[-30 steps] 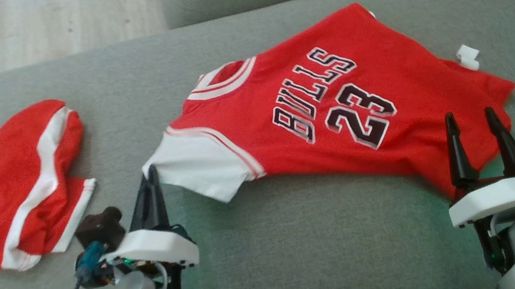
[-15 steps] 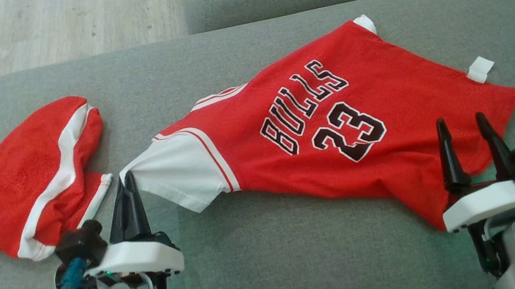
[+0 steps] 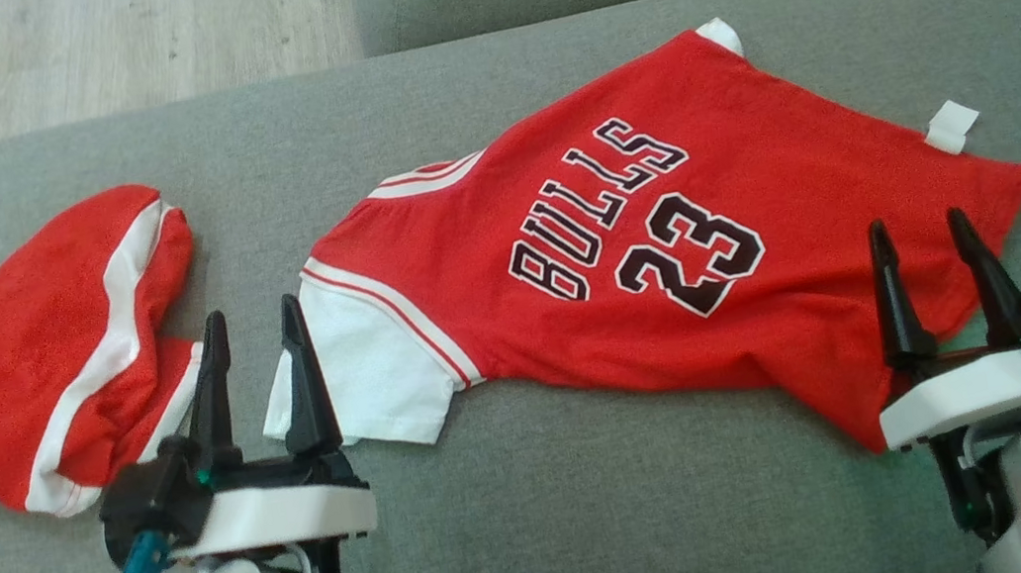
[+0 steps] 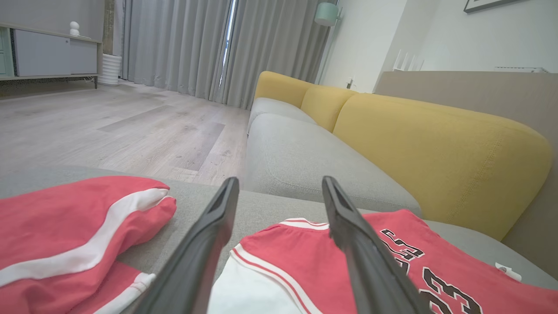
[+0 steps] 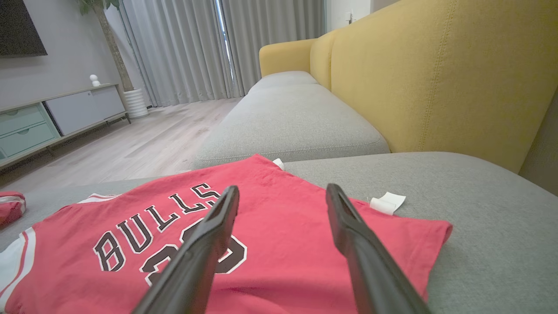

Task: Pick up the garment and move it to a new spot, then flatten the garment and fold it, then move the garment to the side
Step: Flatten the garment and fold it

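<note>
**Head view: limp jersey, claws released**

Left claw and right claw gape empty. Red "BULLS 23" fabric jersey lies on the grey sofa cushion, centre toward 3 o'clock. I judge it light and floppy: pinch white sleeve, 8 o'clock.

Red jersey, white-sleeved, "BULLS 23" face up, lying spread from left gripper to right gripper.
</note>
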`<state>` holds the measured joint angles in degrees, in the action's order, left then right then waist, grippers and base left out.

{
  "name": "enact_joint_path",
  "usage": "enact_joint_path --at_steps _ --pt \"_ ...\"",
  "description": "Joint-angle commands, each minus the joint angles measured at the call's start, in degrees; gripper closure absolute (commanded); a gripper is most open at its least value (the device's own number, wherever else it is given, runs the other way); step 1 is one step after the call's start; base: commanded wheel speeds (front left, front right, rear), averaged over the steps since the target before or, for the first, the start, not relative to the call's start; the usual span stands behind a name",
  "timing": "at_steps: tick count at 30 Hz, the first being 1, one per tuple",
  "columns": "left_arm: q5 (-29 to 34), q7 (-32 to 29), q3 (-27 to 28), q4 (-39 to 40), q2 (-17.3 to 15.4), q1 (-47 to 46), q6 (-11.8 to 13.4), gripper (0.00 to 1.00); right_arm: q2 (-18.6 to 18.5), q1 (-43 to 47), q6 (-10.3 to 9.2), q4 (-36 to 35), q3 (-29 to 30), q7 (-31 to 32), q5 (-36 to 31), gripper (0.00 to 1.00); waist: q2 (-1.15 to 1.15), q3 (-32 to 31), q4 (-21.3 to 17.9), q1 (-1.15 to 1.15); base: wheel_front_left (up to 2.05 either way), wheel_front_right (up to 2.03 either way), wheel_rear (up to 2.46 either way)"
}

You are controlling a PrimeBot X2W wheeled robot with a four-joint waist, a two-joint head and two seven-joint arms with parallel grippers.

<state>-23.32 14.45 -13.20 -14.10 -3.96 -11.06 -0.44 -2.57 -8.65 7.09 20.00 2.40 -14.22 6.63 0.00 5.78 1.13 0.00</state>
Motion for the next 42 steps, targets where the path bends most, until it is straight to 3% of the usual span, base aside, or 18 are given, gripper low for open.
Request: enact_joint_path --at_steps 1,7,12,20,24,31,32,33,38,42 --pt "0.83 0.54 2.58 2.85 0.03 -0.50 -0.70 0.00 -0.31 -0.47 0.40 -2.17 -0.96 -0.78 0.17 0.00 0.00 0.49 0.27 0.00 0.00 0.00 0.00" --pt "2.33 0.54 3.24 4.59 0.85 0.44 -2.85 0.00 -0.31 -4.43 0.40 -0.15 4.35 -0.29 -2.56 0.00 0.00 2.60 1.18 0.00 0.00 0.00 0.00" --pt "2.64 0.54 3.06 4.55 1.03 -0.51 -3.88 0.00 -0.31 -12.50 0.40 5.44 12.36 4.15 -5.36 0.00 0.00 4.96 2.22 0.00 0.00 0.00 0.00" --pt "0.64 0.54 0.74 4.61 1.07 -2.03 -4.59 0.00 -0.31 -24.07 0.40 19.35 33.60 11.32 -15.57 0.00 0.00 8.19 4.17 0.00 0.00 0.00 0.00" --pt "-0.22 0.54 0.13 4.59 1.07 -2.52 -4.72 0.00 -0.31 -27.84 0.40 25.68 41.61 11.27 -20.88 0.00 0.00 9.30 4.73 0.00 0.00 0.00 0.00" --pt "-0.90 0.54 -0.51 4.81 1.08 -3.29 -4.63 0.00 -0.31 -32.09 0.40 33.08 47.86 8.35 -26.85 0.00 0.00 10.57 5.12 0.00 0.00 0.00 0.00" --pt "-0.97 0.54 -0.60 4.84 1.08 -3.41 -4.60 0.00 -0.31 -32.70 0.40 33.76 48.76 7.90 -27.87 0.46 0.00 10.71 5.16 0.00 0.00 0.00 0.00" --pt "-1.02 0.54 -0.68 4.85 1.08 -3.52 -4.58 0.00 -0.31 -33.37 0.40 34.18 49.55 7.19 -28.84 1.00 0.00 10.86 5.19 0.00 0.00 0.00 0.00" --pt "-1.26 0.54 -0.79 4.91 1.08 -4.06 -4.60 0.00 -0.31 -36.84 0.40 34.09 51.47 3.96 -34.24 1.00 0.00 11.66 5.36 0.00 0.00 0.00 0.00" --pt "-1.53 0.54 -1.20 5.24 1.08 -4.85 -4.65 0.00 -0.31 -41.54 0.40 32.59 49.60 2.63 -38.00 1.00 0.00 12.90 6.02 0.00 0.00 0.00 0.00"
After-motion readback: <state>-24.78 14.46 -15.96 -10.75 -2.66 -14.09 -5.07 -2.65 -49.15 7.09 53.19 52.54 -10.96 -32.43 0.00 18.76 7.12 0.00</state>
